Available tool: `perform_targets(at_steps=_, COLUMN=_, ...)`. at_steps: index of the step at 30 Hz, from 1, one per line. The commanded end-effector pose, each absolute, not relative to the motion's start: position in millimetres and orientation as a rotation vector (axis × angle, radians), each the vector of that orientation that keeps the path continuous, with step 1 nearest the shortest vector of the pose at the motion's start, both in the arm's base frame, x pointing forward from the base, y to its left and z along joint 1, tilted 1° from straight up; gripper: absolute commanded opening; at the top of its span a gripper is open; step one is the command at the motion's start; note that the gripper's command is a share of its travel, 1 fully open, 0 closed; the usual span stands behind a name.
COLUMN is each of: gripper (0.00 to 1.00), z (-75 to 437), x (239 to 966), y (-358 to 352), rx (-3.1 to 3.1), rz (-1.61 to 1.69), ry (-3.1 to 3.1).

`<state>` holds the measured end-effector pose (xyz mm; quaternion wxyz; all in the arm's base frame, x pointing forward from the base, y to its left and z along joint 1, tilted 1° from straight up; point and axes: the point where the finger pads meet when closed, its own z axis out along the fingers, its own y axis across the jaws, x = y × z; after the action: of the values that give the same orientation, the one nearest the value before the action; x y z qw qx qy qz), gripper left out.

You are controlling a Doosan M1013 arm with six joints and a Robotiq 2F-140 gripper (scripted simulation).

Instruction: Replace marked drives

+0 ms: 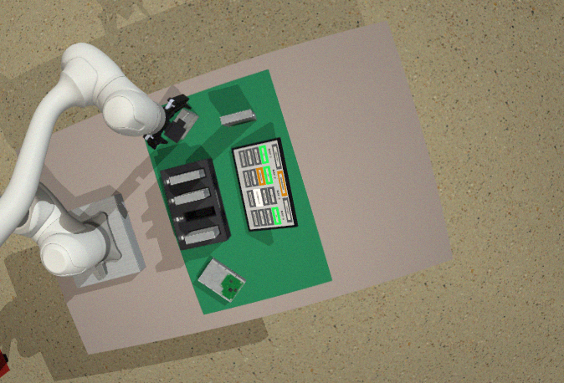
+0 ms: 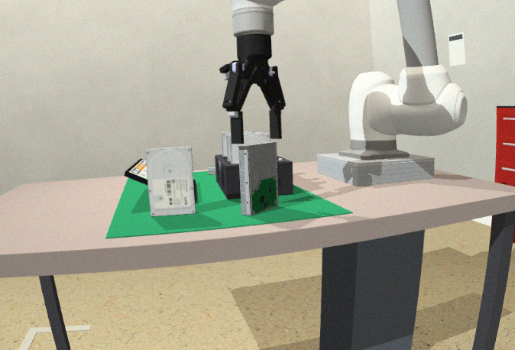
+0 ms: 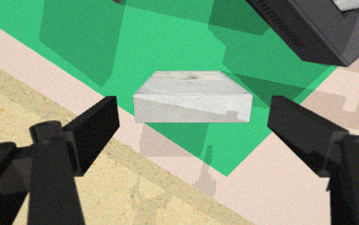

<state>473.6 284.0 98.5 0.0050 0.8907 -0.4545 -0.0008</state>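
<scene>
spare drive [image 1: 189, 120] [image 2: 259, 177] [image 3: 193, 106] stands upright on green mat [image 1: 291, 252] [image 2: 208, 220] [image 3: 163, 30], near its 11 o'clock corner from the top. gripper [image 1: 166, 121] [image 2: 254, 128] [image 3: 193, 111] hangs over it, jaws wide open, nothing gripped, a finger to either side in the wrist view. second upright drive [image 1: 238, 117] [image 2: 170, 181] at 3 o'clock of it. dock [image 1: 222, 211] [image 2: 285, 177] [image 3: 306, 35] at 6 o'clock, three drives in, one bay empty. screen [image 1: 271, 185] [image 2: 136, 170] at 3 o'clock of dock. flat drive [image 1: 215, 275], board side up, at 6 o'clock of dock.
</scene>
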Motion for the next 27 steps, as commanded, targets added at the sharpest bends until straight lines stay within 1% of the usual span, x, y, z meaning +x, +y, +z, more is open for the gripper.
perform_targets(at_steps=1, gripper=0.89, z=91.6, x=474.0, y=284.2, rx=2.790, rz=-0.002, ry=-1.424)
perform_targets(at_steps=27, gripper=0.89, z=43.2, x=473.7, y=283.8, rx=2.790, rz=-0.002, ry=-1.424)
